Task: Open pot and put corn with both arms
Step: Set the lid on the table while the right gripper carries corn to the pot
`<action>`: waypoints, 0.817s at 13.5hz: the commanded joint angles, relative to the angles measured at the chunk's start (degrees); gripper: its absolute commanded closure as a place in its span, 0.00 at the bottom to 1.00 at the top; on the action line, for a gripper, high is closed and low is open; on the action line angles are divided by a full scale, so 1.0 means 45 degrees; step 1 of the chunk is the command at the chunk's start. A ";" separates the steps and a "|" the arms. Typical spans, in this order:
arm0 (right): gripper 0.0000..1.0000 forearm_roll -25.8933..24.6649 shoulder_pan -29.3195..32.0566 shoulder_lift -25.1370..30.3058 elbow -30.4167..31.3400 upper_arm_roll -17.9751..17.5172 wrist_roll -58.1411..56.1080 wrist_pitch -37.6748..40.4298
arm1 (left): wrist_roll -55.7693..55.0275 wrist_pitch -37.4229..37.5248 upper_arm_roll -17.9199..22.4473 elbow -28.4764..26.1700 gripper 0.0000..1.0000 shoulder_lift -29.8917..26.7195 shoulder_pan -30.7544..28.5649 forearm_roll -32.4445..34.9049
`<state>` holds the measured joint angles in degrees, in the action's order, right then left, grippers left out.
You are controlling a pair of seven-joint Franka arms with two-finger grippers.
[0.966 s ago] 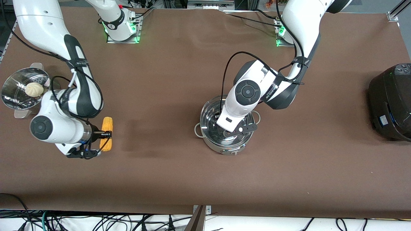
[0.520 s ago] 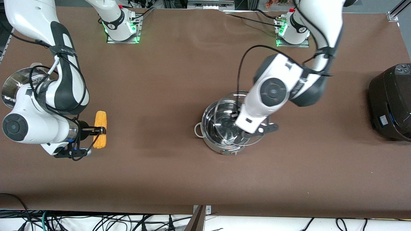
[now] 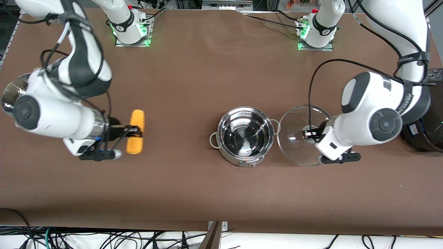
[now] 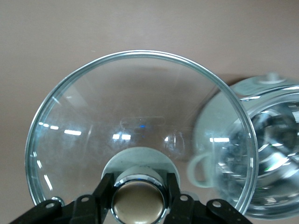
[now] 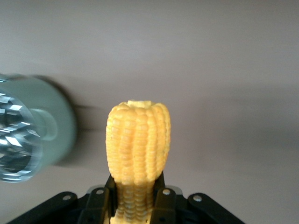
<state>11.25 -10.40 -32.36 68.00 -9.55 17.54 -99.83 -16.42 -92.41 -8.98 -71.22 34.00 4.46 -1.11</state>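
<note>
Above the brown table (image 3: 193,69), toward the right arm's end, the corn (image 3: 135,131) is held clenched in the right gripper (image 3: 133,131), its jaws closed across the cob's middle, clear of the cloth. The pot (image 3: 245,135) stands uncovered near the table's middle and nothing is seen inside it, only its mirrored floor. Its glass lid (image 3: 300,133) is gripped by the knob (image 4: 138,203) in the left gripper (image 3: 311,134) and is held just beside the pot, toward the left arm's end, over bare table.

The step in hand is judged to be the carrying of the corn to the open pot. It would be done well if the cob were kept level, brought over the centre of the opening and lowered inside the rim before the jaws are parted, since the cob is shorter than the pot is wide yet could catch on the rim if released off-centre. The lid is best kept where it is, out of the approach path.

Toward the right arm's end a steel steamer (image 3: 10,93) is partly hidden by the arm; its contents cannot be made out. A black cooker (image 3: 434,128) sits at the left arm's end, shut.
</note>
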 commanded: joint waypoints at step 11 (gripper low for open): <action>0.71 0.0077 -0.4562 -0.3236 -0.1146 -0.0281 0.3328 -0.7284 | 0.3881 -0.8231 -0.0192 -0.7552 1.00 -0.1229 -0.3077 0.2084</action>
<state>11.26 -29.47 -43.80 65.96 -10.98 31.56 -130.56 -2.21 -127.27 -9.03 -102.16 30.97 -6.64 6.87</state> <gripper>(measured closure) 0.678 0.493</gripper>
